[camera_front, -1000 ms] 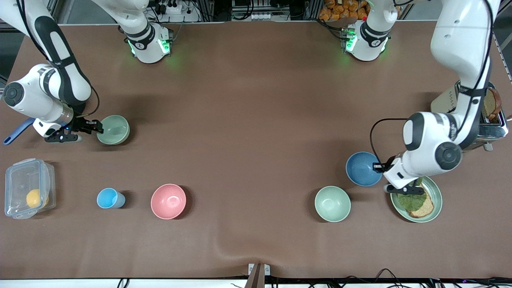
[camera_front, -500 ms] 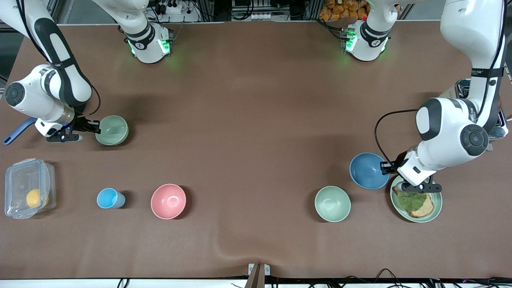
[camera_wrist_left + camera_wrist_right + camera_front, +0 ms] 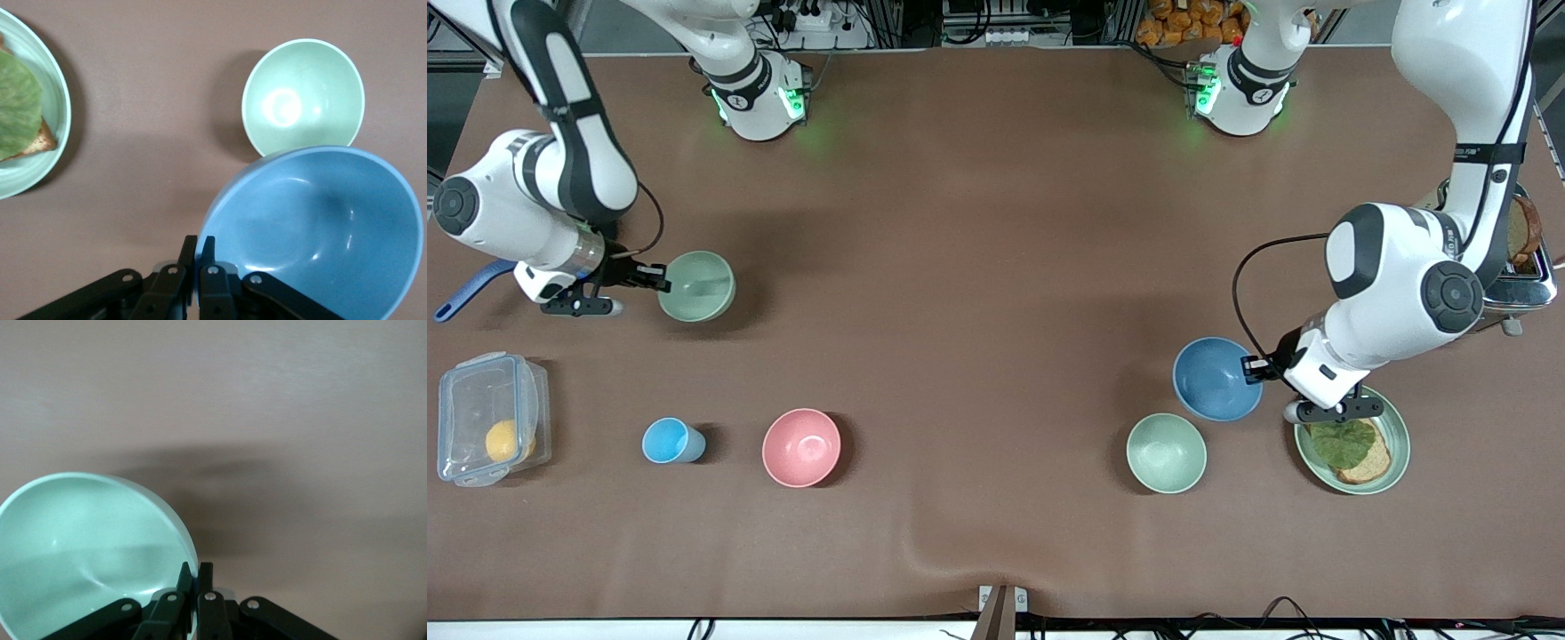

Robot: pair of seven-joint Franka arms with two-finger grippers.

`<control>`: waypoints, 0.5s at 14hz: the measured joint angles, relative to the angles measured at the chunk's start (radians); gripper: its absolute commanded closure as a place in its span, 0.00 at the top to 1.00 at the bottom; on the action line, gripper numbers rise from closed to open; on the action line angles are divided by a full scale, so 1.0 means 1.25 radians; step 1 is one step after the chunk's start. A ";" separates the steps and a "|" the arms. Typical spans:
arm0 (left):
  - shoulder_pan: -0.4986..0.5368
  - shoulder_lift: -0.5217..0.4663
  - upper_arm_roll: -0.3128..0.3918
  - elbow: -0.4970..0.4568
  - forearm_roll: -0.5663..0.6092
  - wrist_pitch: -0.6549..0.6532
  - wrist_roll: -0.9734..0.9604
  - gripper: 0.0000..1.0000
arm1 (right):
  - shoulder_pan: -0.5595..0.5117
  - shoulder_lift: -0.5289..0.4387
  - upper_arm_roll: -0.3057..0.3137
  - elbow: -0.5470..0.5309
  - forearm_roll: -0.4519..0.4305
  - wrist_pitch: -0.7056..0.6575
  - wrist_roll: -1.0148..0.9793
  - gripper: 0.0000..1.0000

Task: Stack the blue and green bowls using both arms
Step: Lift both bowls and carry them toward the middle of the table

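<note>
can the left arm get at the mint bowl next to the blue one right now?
Probably not: the left gripper is shut on the blue bowl's rim. The mint bowl sits close by, uncovered, nearer the front camera, so only the occupied gripper blocks it.

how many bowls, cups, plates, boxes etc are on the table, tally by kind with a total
Bowls: 4 (blue bowl, green bowl, mint bowl, pink bowl)
Cups: 1 (light-blue cup)
Plates: 1 (green plate with bread and lettuce)
Clear lidded boxes: 1 (box holding a yellow fruit)
Toasters: 1 (toaster)
Blue-handled utensils: 1 (utensil, mostly hidden)
Total: 9
</note>
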 measured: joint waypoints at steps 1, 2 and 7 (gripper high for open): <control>0.000 -0.001 -0.006 0.000 0.000 0.000 -0.008 0.00 | 0.033 -0.019 0.001 0.001 0.001 -0.013 0.057 0.00; 0.000 -0.002 -0.011 0.000 0.000 0.000 -0.017 0.00 | 0.072 -0.033 0.002 0.001 0.001 -0.020 0.119 0.00; 0.000 -0.009 -0.024 0.002 0.000 0.000 -0.042 0.00 | 0.302 -0.050 0.007 0.002 0.002 0.002 0.465 0.00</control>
